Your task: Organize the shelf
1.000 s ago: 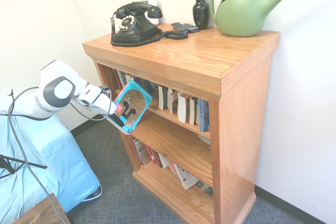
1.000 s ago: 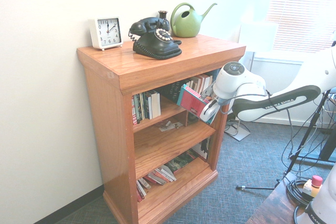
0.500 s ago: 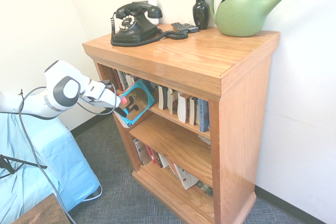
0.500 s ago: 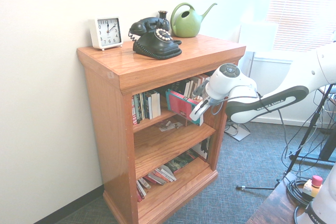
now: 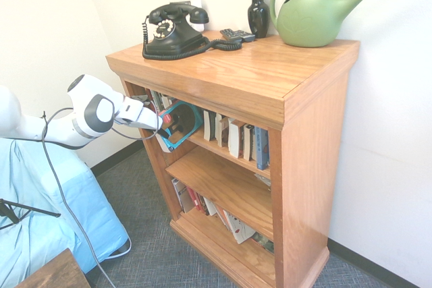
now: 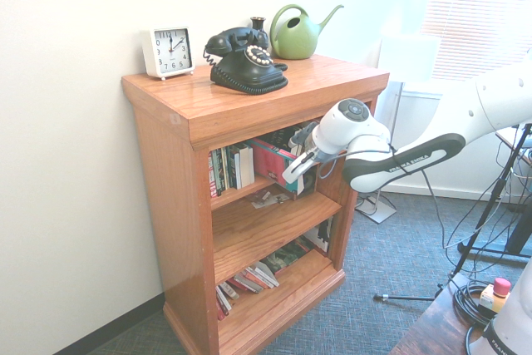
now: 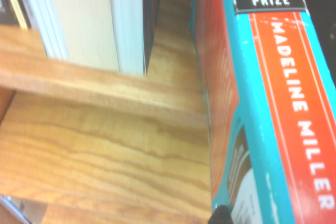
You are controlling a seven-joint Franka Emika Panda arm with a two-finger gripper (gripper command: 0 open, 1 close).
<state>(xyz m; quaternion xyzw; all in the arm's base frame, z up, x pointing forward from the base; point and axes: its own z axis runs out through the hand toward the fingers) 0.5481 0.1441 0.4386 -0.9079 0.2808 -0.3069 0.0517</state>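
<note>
The end effector (image 5: 164, 123) is clenched on the teal book (image 5: 181, 125), now partly inside the top compartment of the shelf (image 5: 236, 72), near its left end; the book looks stiff, light, probably slippery; hold it by the spine edge.

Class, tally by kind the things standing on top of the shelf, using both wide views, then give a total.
Clock: 1
Telephone: 1
Vase: 1
Watering can: 1
Remote: 1
Total: 5
</note>
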